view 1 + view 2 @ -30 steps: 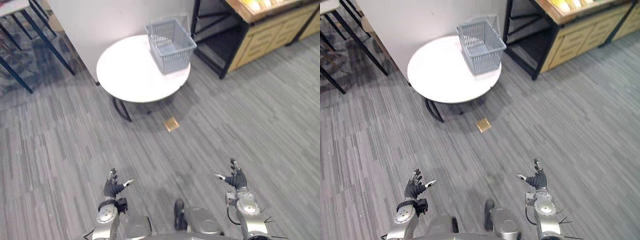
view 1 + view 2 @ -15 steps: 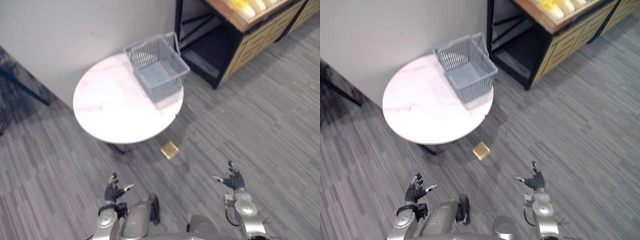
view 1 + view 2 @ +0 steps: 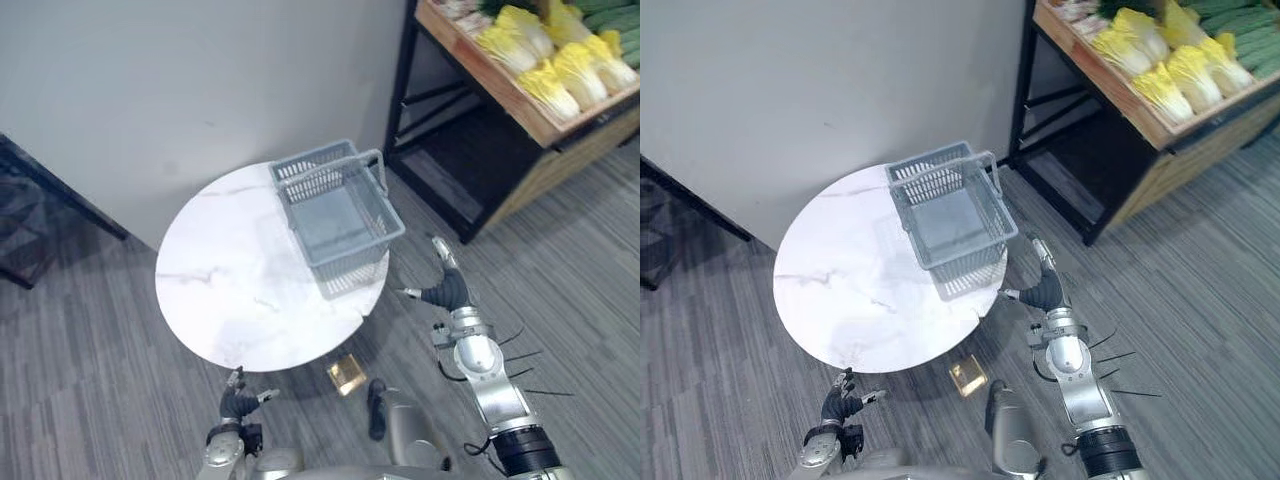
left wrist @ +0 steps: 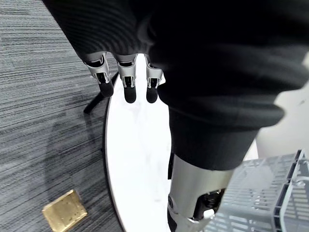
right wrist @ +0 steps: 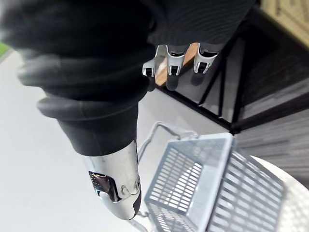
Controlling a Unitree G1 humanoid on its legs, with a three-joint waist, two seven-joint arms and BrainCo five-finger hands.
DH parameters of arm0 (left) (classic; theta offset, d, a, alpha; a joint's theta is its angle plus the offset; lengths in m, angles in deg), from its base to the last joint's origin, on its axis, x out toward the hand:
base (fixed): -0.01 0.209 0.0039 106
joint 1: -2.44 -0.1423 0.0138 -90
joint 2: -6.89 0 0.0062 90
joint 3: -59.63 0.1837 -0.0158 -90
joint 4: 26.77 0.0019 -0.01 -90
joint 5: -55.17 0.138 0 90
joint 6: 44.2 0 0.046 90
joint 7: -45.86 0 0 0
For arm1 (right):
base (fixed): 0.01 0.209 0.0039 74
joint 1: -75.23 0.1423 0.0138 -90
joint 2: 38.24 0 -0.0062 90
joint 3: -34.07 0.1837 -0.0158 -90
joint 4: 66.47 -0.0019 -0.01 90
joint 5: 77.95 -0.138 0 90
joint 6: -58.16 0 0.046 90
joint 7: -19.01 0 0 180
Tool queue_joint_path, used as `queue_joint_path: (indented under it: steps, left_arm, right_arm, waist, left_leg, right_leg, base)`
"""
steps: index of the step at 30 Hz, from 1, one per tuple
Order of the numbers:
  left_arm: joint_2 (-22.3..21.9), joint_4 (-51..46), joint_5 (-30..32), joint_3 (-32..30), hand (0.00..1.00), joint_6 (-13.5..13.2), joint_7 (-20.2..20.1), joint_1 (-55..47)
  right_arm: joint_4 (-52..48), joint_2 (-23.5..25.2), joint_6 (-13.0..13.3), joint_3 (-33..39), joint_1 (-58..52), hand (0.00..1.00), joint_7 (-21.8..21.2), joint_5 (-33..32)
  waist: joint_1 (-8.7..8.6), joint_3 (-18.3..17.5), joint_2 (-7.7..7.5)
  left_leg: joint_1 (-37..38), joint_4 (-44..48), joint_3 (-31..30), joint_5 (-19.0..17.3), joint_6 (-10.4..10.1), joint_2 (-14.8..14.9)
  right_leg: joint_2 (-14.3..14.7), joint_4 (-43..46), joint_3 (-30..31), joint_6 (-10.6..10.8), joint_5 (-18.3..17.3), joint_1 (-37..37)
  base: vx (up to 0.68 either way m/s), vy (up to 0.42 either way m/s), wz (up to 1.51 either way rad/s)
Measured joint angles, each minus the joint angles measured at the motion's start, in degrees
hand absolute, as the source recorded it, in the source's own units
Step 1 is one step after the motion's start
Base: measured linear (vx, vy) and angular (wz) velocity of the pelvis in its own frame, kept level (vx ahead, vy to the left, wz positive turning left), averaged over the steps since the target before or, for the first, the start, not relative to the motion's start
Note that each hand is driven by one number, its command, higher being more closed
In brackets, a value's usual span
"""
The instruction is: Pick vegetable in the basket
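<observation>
While my right hand hangs spread and empty just beside the grey slatted plastic basket, and my left hand hangs likewise nearer me, I'm only approaching. Beyond the basket lie the yellow leafy cabbages, well apart from it; grasping the basket's handle with my right hand and lifting it comes next, I judge.

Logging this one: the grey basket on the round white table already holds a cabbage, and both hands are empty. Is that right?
Not quite. The basket on the table is empty, as the left eye view shows; the cabbages lie on the wooden shelf. The left hand and right hand are indeed empty.
</observation>
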Motion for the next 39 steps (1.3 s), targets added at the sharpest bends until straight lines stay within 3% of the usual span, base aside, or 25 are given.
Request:
queue_joint_path:
  steps: [1, 4, 5, 6, 9, 13, 20, 26, 31, 36, 37, 39]
  left_arm:
    - [0.04, 0.02, 0.04, 0.21, 0.00, 0.05, -0.05, -0.40]
    - [0.33, -0.02, 0.50, 0.51, 0.00, 0.06, -0.06, -1.04]
    - [0.23, -0.08, 0.50, 0.78, 0.00, 0.06, -0.05, -1.84]
    - [0.23, 0.10, 0.52, 1.03, 0.00, 0.08, -0.09, -2.29]
    - [1.13, -0.07, 0.53, 0.83, 0.00, -0.05, -0.81, -2.26]
    - [1.76, 0.09, 1.16, 0.99, 0.00, -0.02, -1.18, -2.30]
    - [2.06, 0.41, 1.03, 0.99, 0.00, -0.05, -0.99, -1.37]
    - [2.03, 0.10, 0.05, 0.99, 0.00, -1.48, 0.16, 0.40]
    - [1.63, -1.13, -1.41, 1.28, 0.00, -2.53, 0.19, 1.19]
    - [1.45, -1.32, -2.61, 2.47, 0.00, -2.62, 0.28, 2.51]
    - [1.37, -1.36, -3.25, 3.32, 0.00, -2.71, 0.22, 3.07]
    - [1.10, -1.47, -3.62, 3.38, 0.00, -2.76, 0.20, 3.67]
  right_arm:
    - [-1.27, -1.35, 0.07, 0.00, 0.19, 0.00, 0.55, 1.22]
    - [-1.12, -3.59, -0.07, -0.66, 0.42, 0.00, 1.13, 3.04]
    - [-1.13, -4.96, -0.03, -1.74, 0.75, 0.00, 1.11, 3.34]
    - [-0.94, -5.61, 0.00, -2.20, 1.17, 0.00, 1.13, 3.73]
    - [0.28, -5.51, -0.08, -2.85, 2.78, 0.00, 1.15, 6.03]
    - [8.56, -6.61, -0.12, -7.15, 11.52, 0.00, 1.22, 8.17]
    - [22.25, -10.44, -0.50, -11.19, 29.59, 0.00, 2.27, 9.79]
    - [32.55, -16.40, -2.74, -12.40, 43.54, 0.00, 4.07, 10.33]
    - [42.39, -19.65, -4.60, -12.72, 54.34, 0.00, 6.08, 11.53]
    - [49.19, -22.27, -5.36, -14.80, 58.70, 0.00, 5.91, 11.56]
    - [49.46, -22.65, -5.36, -14.87, 58.80, 1.00, 5.80, 11.56]
    - [50.67, -22.62, -5.22, -15.37, 59.09, 1.00, 5.73, 11.55]
  waist:
    - [0.33, -0.36, 0.49]
    - [0.95, -0.52, 0.92]
    - [1.08, -0.92, 2.10]
    - [1.03, -0.72, 2.77]
    - [1.14, -0.75, 0.88]
    - [2.51, -0.73, 1.27]
    - [2.96, 1.48, 2.61]
    - [3.97, 4.25, 3.95]
    - [4.01, 6.97, 6.08]
    - [5.27, 8.96, 7.49]
    - [5.65, 9.10, 7.77]
    - [5.62, 9.37, 8.15]
  left_leg:
    - [-3.46, -2.17, 1.95, -0.99, 1.59, 0.03]
    - [-5.66, -13.63, 3.34, -0.43, 2.04, -1.69]
    - [-5.85, -20.90, 2.81, 5.78, 1.83, -2.46]
    - [-5.95, -22.98, 2.59, 7.41, 2.10, -2.23]
    - [-3.74, -28.44, 1.93, 8.92, 2.85, -4.86]
    - [-3.00, -34.41, 2.45, 11.96, 3.59, -7.06]
    - [-6.62, -40.39, 2.00, 16.34, 4.09, -7.46]
    - [-9.63, -42.03, 1.43, 18.11, 4.22, -7.51]
    - [-11.87, -42.16, -0.31, 19.06, 4.40, -7.85]
    - [-13.23, -42.40, -1.72, 19.66, 4.27, -7.91]
    - [-13.93, -42.48, -1.91, 20.11, 4.42, -8.02]
    - [-14.56, -43.76, -3.57, 21.52, 4.33, -8.27]
  right_leg:
    - [0.00, -2.14, -1.10, 0.04, 0.00, 1.88]
    - [-0.28, -3.58, -2.35, 0.78, 0.20, 3.69]
    - [0.42, -3.40, -2.22, 1.78, -0.26, 3.87]
    - [1.32, -3.37, -2.00, 2.31, -0.61, 4.38]
    - [-0.55, -3.56, -1.16, 3.78, -1.07, 4.04]
    - [-1.91, -4.46, -0.22, 4.92, -0.39, 2.21]
    - [-1.99, -4.61, -0.24, 4.65, 1.28, -3.94]
    - [-1.23, -4.89, -0.59, 4.07, 2.13, -7.28]
    - [-1.21, -4.93, -1.54, 4.02, 2.18, -8.85]
    - [-1.12, -4.93, -2.33, 3.98, 2.17, -9.72]
    - [-1.20, -4.81, -2.37, 3.98, 2.17, -10.44]
    - [-1.34, -4.67, -2.84, 3.96, 2.18, -11.38]
  base:
    - [0.25, -0.034, 0.34]
    - [0.16, 0.035, 0.21]
    - [0.17, 0.086, 0.02]
    - [0.17, 0.098, 0.14]
    - [0.13, 0.103, 0.19]
    - [0.02, 0.062, 0.01]
    - [-0.05, 0.011, 0.01]
    - [0.00, -0.009, 0.03]
    - [0.00, -0.012, 0.14]
    - [-0.01, -0.020, 0.13]
    - [-0.02, -0.015, 0.05]
    - [-0.01, -0.028, 0.16]
